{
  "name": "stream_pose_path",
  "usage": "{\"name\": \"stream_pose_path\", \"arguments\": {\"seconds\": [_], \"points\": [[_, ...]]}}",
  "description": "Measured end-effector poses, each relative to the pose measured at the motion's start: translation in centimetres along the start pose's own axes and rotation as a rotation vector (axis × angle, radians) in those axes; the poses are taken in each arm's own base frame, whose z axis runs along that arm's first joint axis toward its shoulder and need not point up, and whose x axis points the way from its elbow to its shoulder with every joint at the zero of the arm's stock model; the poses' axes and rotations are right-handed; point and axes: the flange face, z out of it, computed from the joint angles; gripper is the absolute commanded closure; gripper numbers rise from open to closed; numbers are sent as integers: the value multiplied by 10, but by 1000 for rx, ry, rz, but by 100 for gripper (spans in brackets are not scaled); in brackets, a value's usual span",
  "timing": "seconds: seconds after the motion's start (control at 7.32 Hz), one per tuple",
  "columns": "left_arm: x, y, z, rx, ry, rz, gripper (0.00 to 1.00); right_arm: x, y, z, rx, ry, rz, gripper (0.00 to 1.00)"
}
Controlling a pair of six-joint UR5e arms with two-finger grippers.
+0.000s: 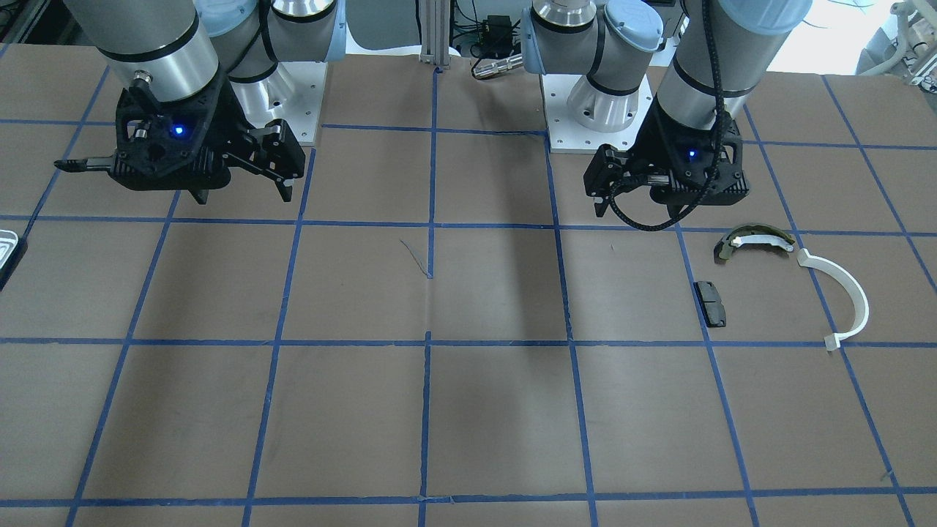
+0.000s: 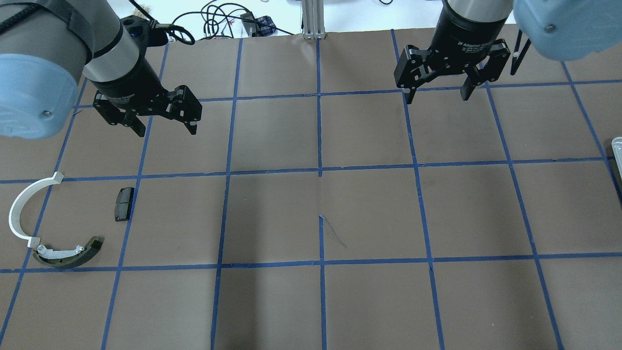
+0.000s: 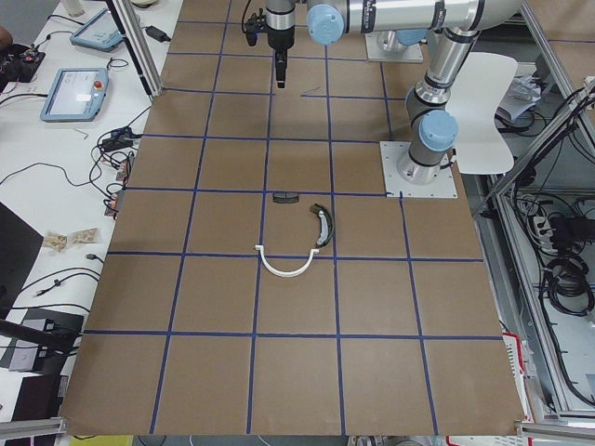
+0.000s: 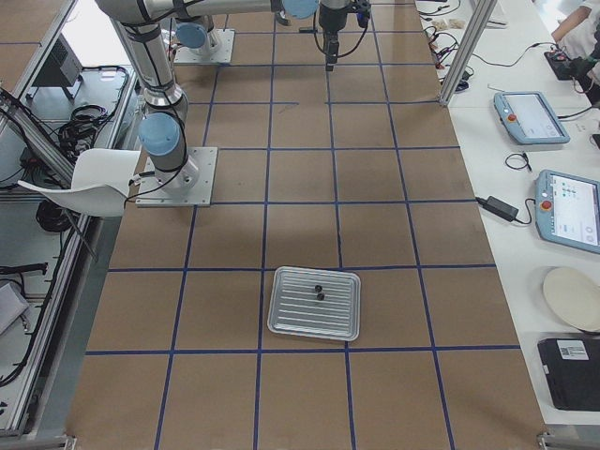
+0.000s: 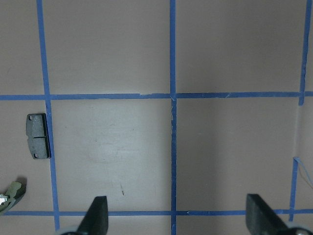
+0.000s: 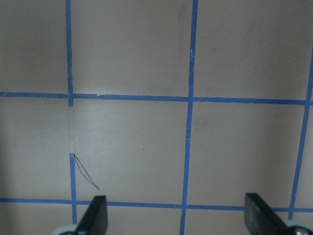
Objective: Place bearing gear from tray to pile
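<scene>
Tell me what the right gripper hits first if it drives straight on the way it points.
The table: the right gripper, open, points down at bare brown paper and blue tape. Nothing stands between them in its wrist view, though the exact landing spot is unclear.

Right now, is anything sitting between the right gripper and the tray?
No. In the overhead view, only bare brown table and blue tape lines lie between the right gripper and the tray.

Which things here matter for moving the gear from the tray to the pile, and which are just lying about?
For the job: tray; two small dark parts in it, too small to name; brake shoe, white half-ring and black pad, where the gear goes.

Lying about: tablets, round plate, black box.
</scene>
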Motion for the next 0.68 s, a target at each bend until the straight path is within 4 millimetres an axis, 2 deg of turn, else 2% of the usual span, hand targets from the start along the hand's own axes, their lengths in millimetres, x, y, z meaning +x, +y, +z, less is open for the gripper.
{"name": "stream_pose_path", "arguments": {"seconds": [0.41, 0.68], "points": [[-1, -7, 9, -2, 1, -1, 0, -1, 2, 4, -39, 4, -7, 0], [-1, -8, 6, 8, -2, -1, 0, 1, 3, 8, -59, 4, -9, 0]]}}
